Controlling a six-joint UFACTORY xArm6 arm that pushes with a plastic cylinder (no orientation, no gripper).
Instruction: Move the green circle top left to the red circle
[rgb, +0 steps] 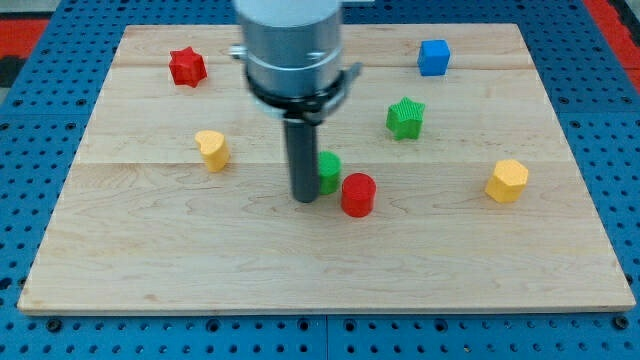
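The green circle (329, 171) sits near the board's middle, partly hidden behind my rod. It touches or nearly touches the upper left side of the red circle (358, 194). My tip (305, 197) rests on the board just left of the green circle and left of the red circle. The arm's grey body hangs over the upper middle of the board and hides what lies behind it.
A red star (186, 67) lies at the top left and a blue cube (433, 57) at the top right. A green star (405, 117) lies right of the rod. A yellow heart (212, 150) is at the left, a yellow hexagon (507, 180) at the right.
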